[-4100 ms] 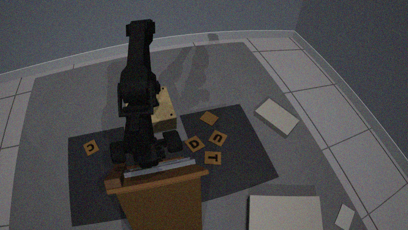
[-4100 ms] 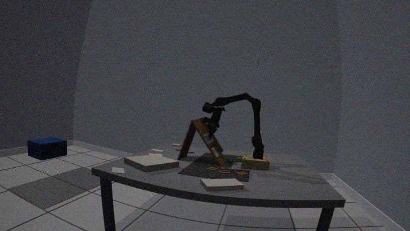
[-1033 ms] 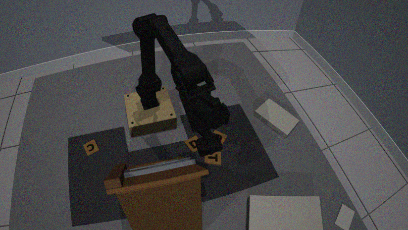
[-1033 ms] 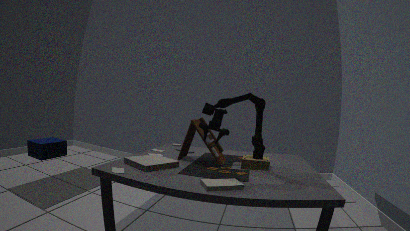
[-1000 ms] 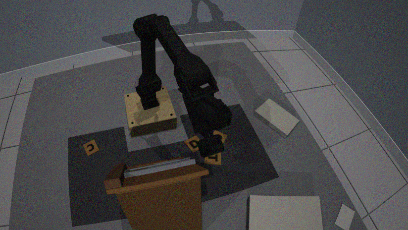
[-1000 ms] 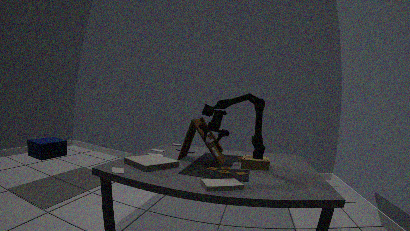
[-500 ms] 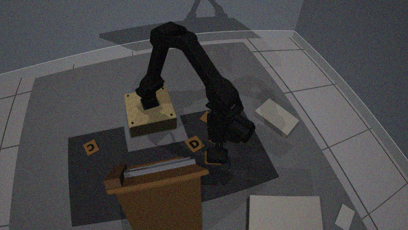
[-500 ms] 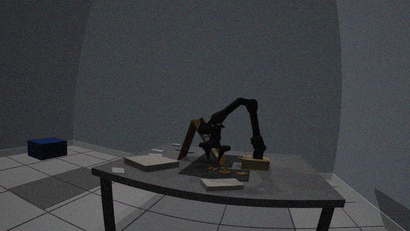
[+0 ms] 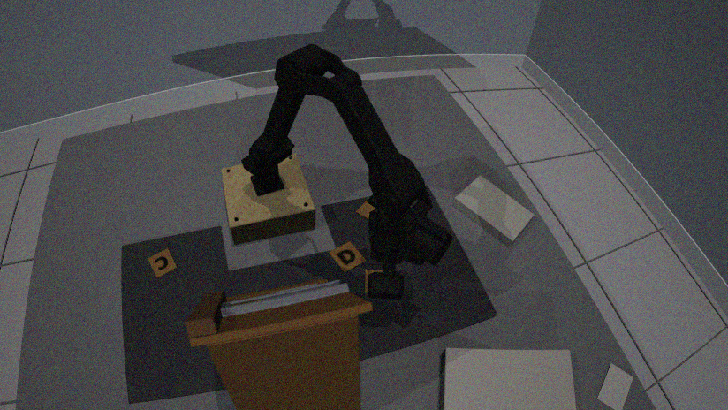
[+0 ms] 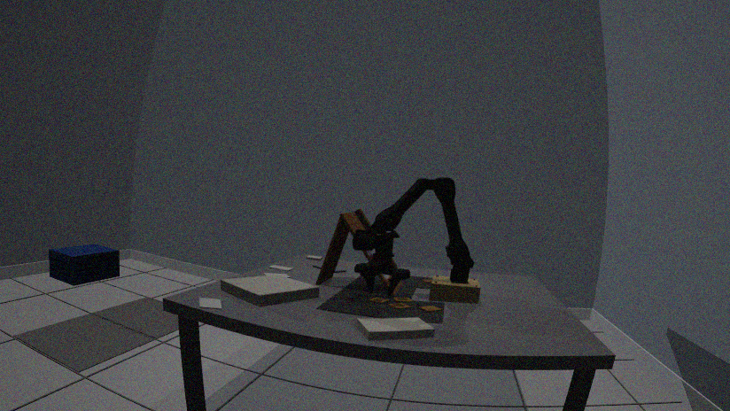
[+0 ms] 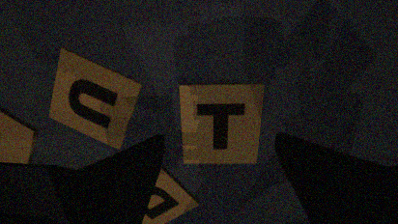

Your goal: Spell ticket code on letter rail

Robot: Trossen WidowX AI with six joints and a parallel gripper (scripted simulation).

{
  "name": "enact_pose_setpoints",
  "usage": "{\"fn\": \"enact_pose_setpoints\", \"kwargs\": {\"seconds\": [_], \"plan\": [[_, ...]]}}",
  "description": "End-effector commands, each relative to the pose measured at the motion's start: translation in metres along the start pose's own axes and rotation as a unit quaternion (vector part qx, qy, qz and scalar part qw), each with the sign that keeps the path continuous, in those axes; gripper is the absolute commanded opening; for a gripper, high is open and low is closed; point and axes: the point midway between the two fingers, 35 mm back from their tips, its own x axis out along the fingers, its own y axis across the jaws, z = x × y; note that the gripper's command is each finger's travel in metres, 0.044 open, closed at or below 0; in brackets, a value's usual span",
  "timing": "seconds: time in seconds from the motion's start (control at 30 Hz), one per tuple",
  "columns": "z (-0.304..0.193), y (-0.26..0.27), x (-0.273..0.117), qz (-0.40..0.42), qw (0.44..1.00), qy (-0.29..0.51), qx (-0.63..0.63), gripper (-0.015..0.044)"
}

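My gripper (image 11: 219,141) (image 10: 381,293) is open and empty, low over the T tile (image 11: 189,121) (image 9: 370,278), with one finger on each side of it in the wrist view. The U tile (image 11: 108,92) lies to its left in that view. The D tile (image 9: 347,255) (image 11: 183,202) is close by, partly behind a finger in the wrist view. A tile with no visible letter (image 9: 364,209) (image 11: 14,142) lies near the arm. The C tile (image 9: 162,262) lies apart at the left. The tilted board (image 9: 290,356) (image 10: 331,250) carries the rail; its letter face and the ticket's print cannot be read.
A dark mat (image 9: 458,305) lies under the tiles. The arm's base block (image 9: 272,223) (image 10: 454,293) stands behind. A pale slab (image 9: 496,206) (image 10: 395,328) and a larger one (image 9: 509,379) (image 10: 270,286) lie to the right in the top view, with a small card (image 9: 615,387) (image 10: 210,303) near the counter edge.
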Motion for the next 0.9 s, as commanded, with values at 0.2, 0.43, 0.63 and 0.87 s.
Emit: {"fn": "enact_pose_setpoints", "kwargs": {"seconds": [0.2,0.43,0.63,0.87], "plan": [[0.001,-0.001,0.002,-0.004,1.000,-0.002,0.002,0.0340],[0.001,-0.001,0.010,-0.004,1.000,-0.002,0.002,0.0340],[0.001,-0.001,0.019,-0.004,1.000,-0.002,0.002,0.0340],[0.001,-0.001,0.020,-0.004,1.000,-0.002,0.002,0.0340]]}}
